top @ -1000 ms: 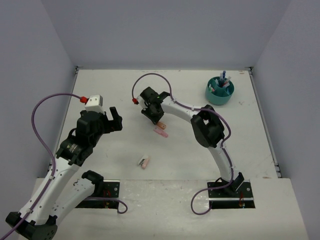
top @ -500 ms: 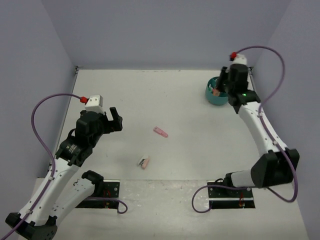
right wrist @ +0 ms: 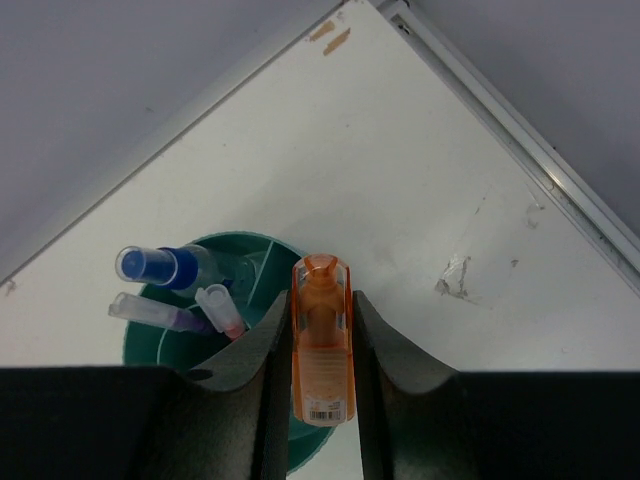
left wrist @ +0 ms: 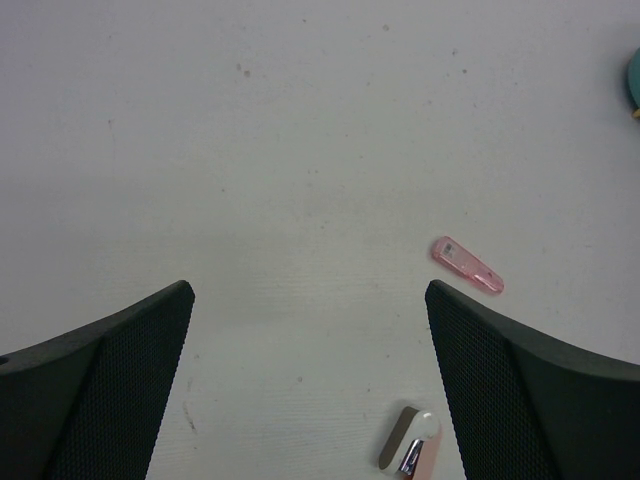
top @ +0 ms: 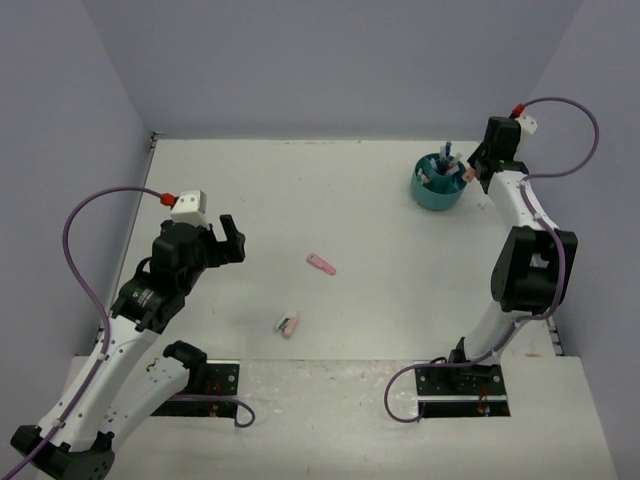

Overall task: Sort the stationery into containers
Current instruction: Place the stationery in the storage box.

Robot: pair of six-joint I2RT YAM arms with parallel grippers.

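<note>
- Orange plastic front and centre: the right claw [right wrist: 320,302] is pinching the orange highlighter [right wrist: 322,352] along its body, one dark finger [right wrist: 268,345] pressed to each long side.
- The highlighter's far end pokes out past the fingertips, and a small barcode label sits at its near end.
- Right beneath that claw and off to its left is the teal organizer [right wrist: 150,352]. The highlighter hangs over the organizer's right-hand rim, though whether it touches the rim I cannot tell.
- Inside the organizer, left of the claw, a blue-capped pen [right wrist: 152,265] stands tilted, with a purple-tinted clear one [right wrist: 145,310] below it and a short pale tube [right wrist: 217,305] nearest the left finger.
- From overhead, the right claw [top: 468,172] is at the organizer's [top: 436,197] right edge, in the far right corner of the tabletop [top: 390,240].
- Over to the left claw [left wrist: 308,292]: spread wide, nothing between the fingers, hanging above bare tabletop.
- Ahead of it, just off its right fingertip, lies a flat pink piece [left wrist: 466,265], apart from the finger.
- Closer in, beside the inner edge of that same right finger, lies a pink-and-white piece [left wrist: 412,442] with a dark side.
- Overhead, both lie loose mid-tabletop, the flat pink piece [top: 321,264] and the pink-and-white piece [top: 288,324], to the right of the left claw [top: 230,238] and well apart from the organizer.
</note>
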